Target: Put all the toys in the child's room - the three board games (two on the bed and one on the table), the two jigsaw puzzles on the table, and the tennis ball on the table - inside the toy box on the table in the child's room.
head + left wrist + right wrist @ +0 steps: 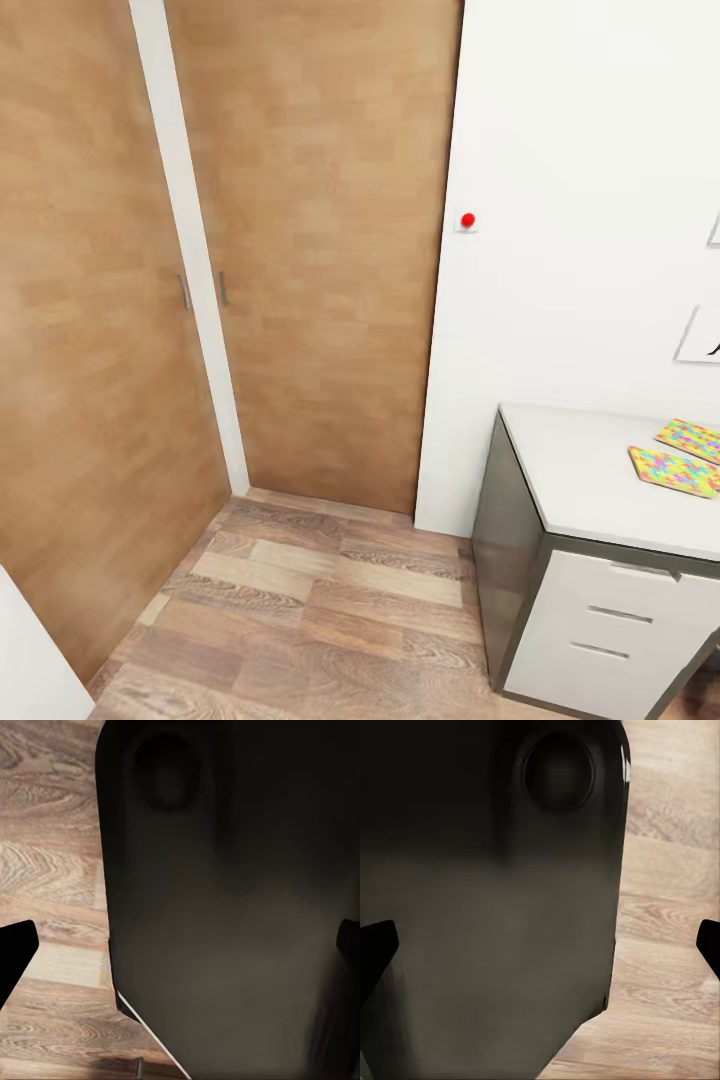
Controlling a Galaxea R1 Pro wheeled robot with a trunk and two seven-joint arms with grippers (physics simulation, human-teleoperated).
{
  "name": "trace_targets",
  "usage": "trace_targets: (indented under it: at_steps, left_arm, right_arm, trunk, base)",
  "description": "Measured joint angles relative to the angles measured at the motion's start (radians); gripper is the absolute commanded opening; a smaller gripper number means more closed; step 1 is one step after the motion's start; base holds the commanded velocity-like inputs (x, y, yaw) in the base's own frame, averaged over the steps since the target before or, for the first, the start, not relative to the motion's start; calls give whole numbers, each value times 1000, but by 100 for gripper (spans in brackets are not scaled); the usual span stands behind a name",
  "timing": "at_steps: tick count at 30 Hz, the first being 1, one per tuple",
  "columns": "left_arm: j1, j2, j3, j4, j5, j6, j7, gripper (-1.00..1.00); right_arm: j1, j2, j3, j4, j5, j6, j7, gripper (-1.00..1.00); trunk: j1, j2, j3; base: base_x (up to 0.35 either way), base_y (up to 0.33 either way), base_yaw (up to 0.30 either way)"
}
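Two jigsaw puzzles lie flat on the white table at the right of the head view. The nearer puzzle and the farther one are both multicolour squares, side by side. In the left wrist view my left gripper is open, its dark fingertips far apart, with nothing between them but my own dark body. The right wrist view shows my right gripper open too, fingertips spread wide over the same dark body. The board games, tennis ball, toy box and bed are out of view.
Brown wooden sliding doors fill the corner ahead and to the left. A white wall with a red button and picture frames stands behind the table. White drawers face me. Wood-plank floor lies between.
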Motion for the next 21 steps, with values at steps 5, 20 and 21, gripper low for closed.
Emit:
trace_targets:
  at_steps: [5,20,21]
  left_arm:
    - [5,-10,-2,-1,2,-6,1,100]
    - [7,-7,3,-1,1,-30,1,100]
    - [7,-7,3,-1,1,-33,1,100]
  right_arm:
    - [-2,20,-1,-6,0,7,3,100]
    - [-2,44,-3,-9,-3,1,3,100]
    - [-2,44,-3,-9,-3,1,3,100]
  trunk:
    - [0,0,0]
    - [0,0,0]
    - [0,0,0]
  base:
    - [0,0,0]
    - [0,0,0]
    - [0,0,0]
